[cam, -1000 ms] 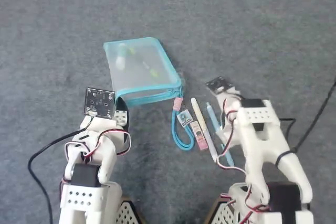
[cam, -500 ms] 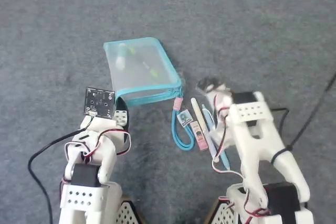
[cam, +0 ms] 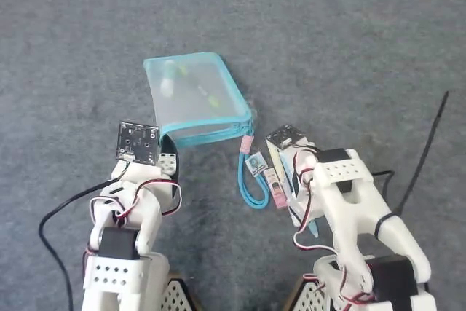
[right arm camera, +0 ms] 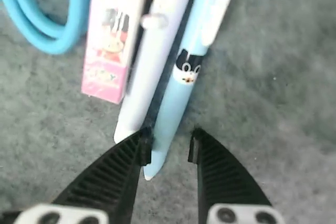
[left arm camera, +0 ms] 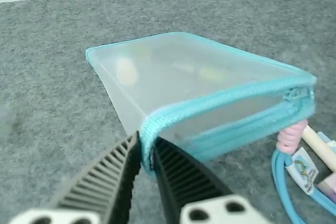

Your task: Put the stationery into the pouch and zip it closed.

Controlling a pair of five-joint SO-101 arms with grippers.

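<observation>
– Right claw [right arm camera: 169, 142] shifted a little over the last second. It was farther up the pens and now sits right above their near ends, with my wrist closer to the pouch [cam: 193, 100].
– Jaws?
– Apart, straddling the tip end of the blue pen [right arm camera: 181, 82]. One finger is at the seam between it and the white pen [right arm camera: 152, 72], which lies touching it. Nothing gripped yet.
– Risk?
– My guess is that closing as is could catch both pens or roll the white one. The pink bar [right arm camera: 107, 51] lies just beside the white pen on its left side, next to the blue cord [right arm camera: 52, 24].
– Left side?
– Left claw [left arm camera: 146, 150] hasn't moved in that second. It's clamped on the pouch's near corner, on the zip edge, and holds that corner up off the mat [cam: 87, 49].
– Pouch position?
– Same spot, up from my left arm. The pens are near its zip-pull end, beside the cord. I can see pale shapes through the plastic, so something seems to be inside already.
– Zip open?
– Can't tell from here.
– So what's the status?
– Approach looks done, so I read the next step as grabbing the blue pen. Both pens and the pink bar are outside the pouch, and zipping comes after those.
</observation>
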